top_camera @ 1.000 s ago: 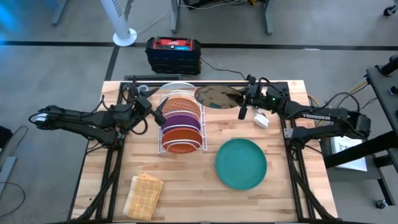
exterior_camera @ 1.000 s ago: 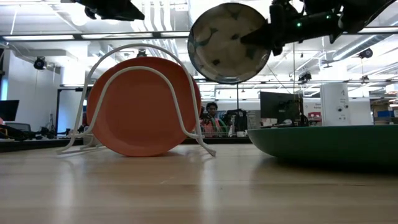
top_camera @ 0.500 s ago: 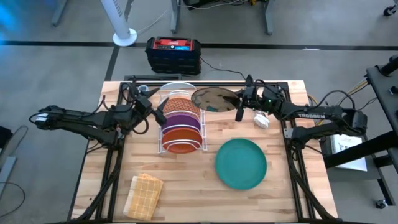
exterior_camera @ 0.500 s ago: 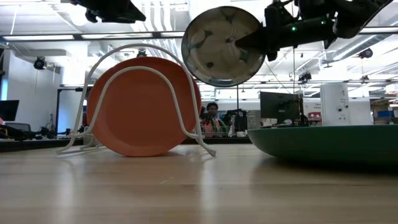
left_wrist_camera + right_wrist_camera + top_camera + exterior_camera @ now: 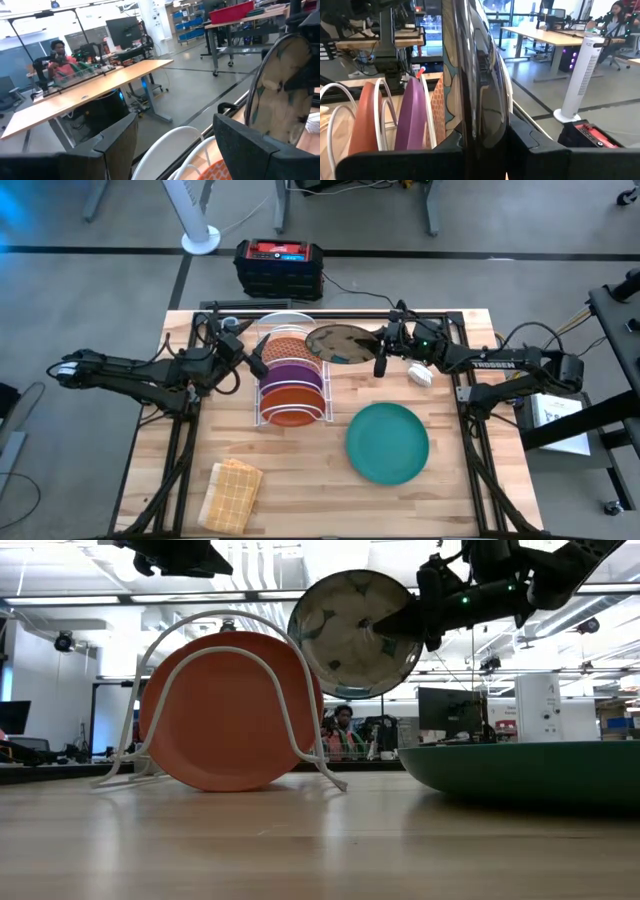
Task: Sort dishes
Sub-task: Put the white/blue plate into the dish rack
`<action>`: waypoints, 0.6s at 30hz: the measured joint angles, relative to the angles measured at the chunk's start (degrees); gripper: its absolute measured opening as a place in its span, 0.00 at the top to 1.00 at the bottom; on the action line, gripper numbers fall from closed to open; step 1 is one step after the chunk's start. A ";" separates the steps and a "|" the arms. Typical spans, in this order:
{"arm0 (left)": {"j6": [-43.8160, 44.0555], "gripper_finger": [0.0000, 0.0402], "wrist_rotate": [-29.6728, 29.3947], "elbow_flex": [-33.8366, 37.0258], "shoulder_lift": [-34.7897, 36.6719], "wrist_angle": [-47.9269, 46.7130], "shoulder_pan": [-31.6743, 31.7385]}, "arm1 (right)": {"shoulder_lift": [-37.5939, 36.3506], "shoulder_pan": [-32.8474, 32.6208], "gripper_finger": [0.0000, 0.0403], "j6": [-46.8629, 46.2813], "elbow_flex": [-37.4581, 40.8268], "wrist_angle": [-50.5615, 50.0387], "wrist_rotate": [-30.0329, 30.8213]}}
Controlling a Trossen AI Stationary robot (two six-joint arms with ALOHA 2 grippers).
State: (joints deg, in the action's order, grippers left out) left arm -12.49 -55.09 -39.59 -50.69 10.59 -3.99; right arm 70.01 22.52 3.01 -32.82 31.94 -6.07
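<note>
Wooden counter point(image 5: 300, 480) is carrying the wire rack point(image 5: 290, 385), where the right gripper point(image 5: 380, 352) is pinching the glazed plate point(image 5: 338, 342) by its rim. Stiff, slick and breakable, it is probably needing that firm edge grip; the left gripper point(image 5: 255, 355), jaws spread, is waiting beside the rack.

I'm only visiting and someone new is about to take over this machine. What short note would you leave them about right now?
Right gripper: shut on the glazed plate, held on edge in the air beside the rack.
Left gripper: open, empty, by the rack's other side.
Done: orange plate, purple plate and patterned plate stand in the rack.
Left: slot in the glazed plate; the teal plate lies flat on the table.
</note>
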 joint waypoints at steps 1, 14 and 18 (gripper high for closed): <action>-0.01 0.38 0.00 0.00 -0.01 0.02 0.00 | 0.28 0.00 0.89 -0.08 -0.01 0.28 0.00; -0.02 0.38 -0.02 0.00 -0.02 -0.09 0.13 | 4.75 -0.05 0.89 -1.07 -0.32 2.12 0.00; -0.02 0.38 -0.02 0.00 -0.03 -0.20 0.13 | 6.29 -0.13 0.89 -1.45 -0.39 3.87 0.00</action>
State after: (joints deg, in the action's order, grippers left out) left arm -12.51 -55.11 -39.59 -50.72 10.39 -3.86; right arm 76.30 22.39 1.56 -33.21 35.81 -6.07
